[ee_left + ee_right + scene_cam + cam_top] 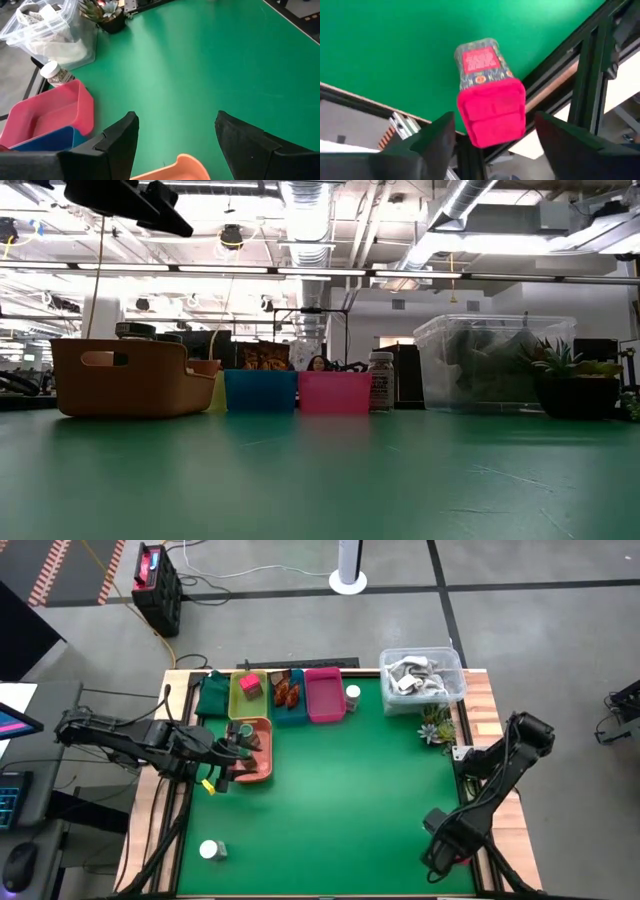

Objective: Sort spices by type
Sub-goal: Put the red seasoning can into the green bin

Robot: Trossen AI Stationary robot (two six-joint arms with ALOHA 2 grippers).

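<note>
My left gripper (pixel 175 135) is open and empty, hovering over the rim of the orange tray (pixel 252 752), which holds dark green jars (pixel 243 732). My right gripper (pixel 495 130) is open at the table's near right edge (pixel 440 848). A pink-capped box (pixel 490 95) with a red label stands on the mat between its fingers, touching neither. One pink cube (pixel 250 686) sits in the yellow tray and brown-orange packets (pixel 286 692) lie in the blue tray. One white-lidded jar (pixel 352 693) stands beside the pink tray; another (pixel 211 851) stands near the near left corner.
A green cloth (pixel 213 695), yellow tray (pixel 247 700), blue tray (pixel 290 712) and pink tray (pixel 323 700) line the far edge. The clear tub (pixel 421 675) and a small plant (pixel 435 726) stand at the far right. The green mat's middle (pixel 350 800) is bare.
</note>
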